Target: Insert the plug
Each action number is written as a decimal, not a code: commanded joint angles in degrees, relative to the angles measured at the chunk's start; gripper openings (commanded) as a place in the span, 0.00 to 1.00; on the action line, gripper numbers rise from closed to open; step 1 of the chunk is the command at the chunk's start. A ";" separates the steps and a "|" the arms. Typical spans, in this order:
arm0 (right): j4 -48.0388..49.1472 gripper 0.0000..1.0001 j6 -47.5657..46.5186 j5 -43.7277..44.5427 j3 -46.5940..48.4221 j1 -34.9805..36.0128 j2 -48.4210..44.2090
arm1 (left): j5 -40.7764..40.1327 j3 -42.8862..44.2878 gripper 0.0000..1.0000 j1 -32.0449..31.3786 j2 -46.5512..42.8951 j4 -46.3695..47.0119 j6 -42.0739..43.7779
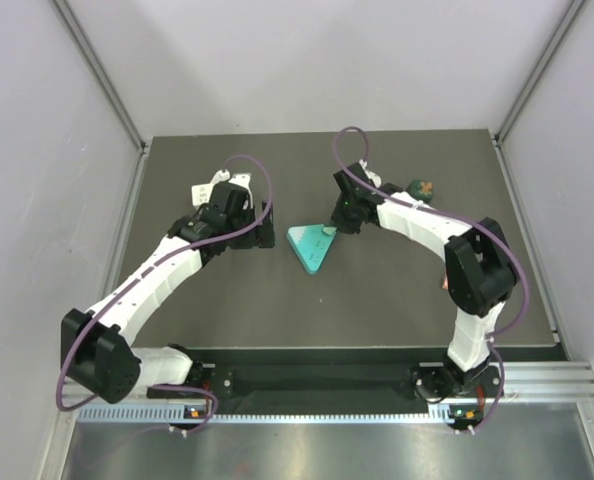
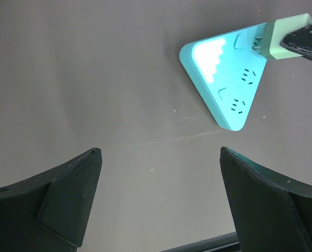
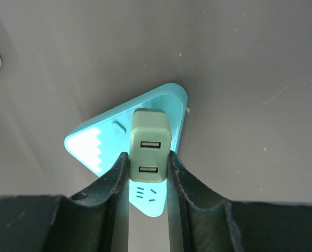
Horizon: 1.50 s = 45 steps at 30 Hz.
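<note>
One pale-green plug [image 3: 151, 137] is sitting pinched between the right gripper's [image 3: 148, 157] fingers. Its prongs are meeting the single teal triangular power strip [image 2: 219, 84] near one corner, and their depth cannot be judged. Two USB ports are showing on its back. Two free sockets are showing on the strip. The left gripper [image 2: 160, 157] is hovering nearby, spread wide and holding nothing.

Our left arm [image 1: 157, 275] reaches from the near left toward the middle, and the left gripper [image 1: 264, 228] points right with its jaws spread wide. Our right arm [image 1: 427, 228] arcs far and leftward from the near right, and the right gripper [image 1: 334, 226] is pinched tight on the USB charger plug [image 3: 149, 142].
</note>
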 commanded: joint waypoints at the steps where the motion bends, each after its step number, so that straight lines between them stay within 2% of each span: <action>1: -8.12 0.00 -2.77 0.68 3.83 -0.36 3.68 | -1.20 -0.94 0.98 -0.02 -2.37 1.26 -0.33; 14: -23.60 0.00 -12.79 5.25 26.13 1.66 16.60 | -3.13 -1.82 0.98 0.06 -5.89 2.31 -1.47; 26: -23.07 0.00 -16.66 -0.11 29.67 3.51 24.25 | -3.92 -1.73 0.98 0.06 -5.80 1.96 -1.83; 33: -28.26 0.00 -21.76 -1.60 39.41 3.33 31.01 | -4.36 -1.91 0.98 0.15 -5.80 2.05 -1.83; 37: -28.09 0.00 -22.20 -4.07 40.66 3.24 33.04 | -3.75 -1.64 0.98 0.33 -5.27 1.88 -1.56; 39: -27.91 0.10 -22.20 -3.89 40.75 3.33 33.13 | -3.57 -1.82 0.98 0.33 -5.44 1.96 -1.39; 41: -27.65 0.26 -22.20 -3.45 41.18 2.98 32.61 | -3.92 -1.99 0.98 0.42 -5.71 2.05 -1.21; 42: -27.13 0.29 -22.29 -3.54 41.62 2.72 31.91 | -3.92 -1.99 0.98 0.42 -5.71 2.14 -1.12; 43: -26.95 0.39 -22.38 -3.54 42.84 2.46 31.47 | -3.84 -1.99 0.98 0.42 -5.62 2.22 -1.12; 45: -26.68 0.50 -21.85 -2.75 44.43 1.58 29.80 | -3.92 -1.91 0.98 0.50 -5.45 2.23 -1.12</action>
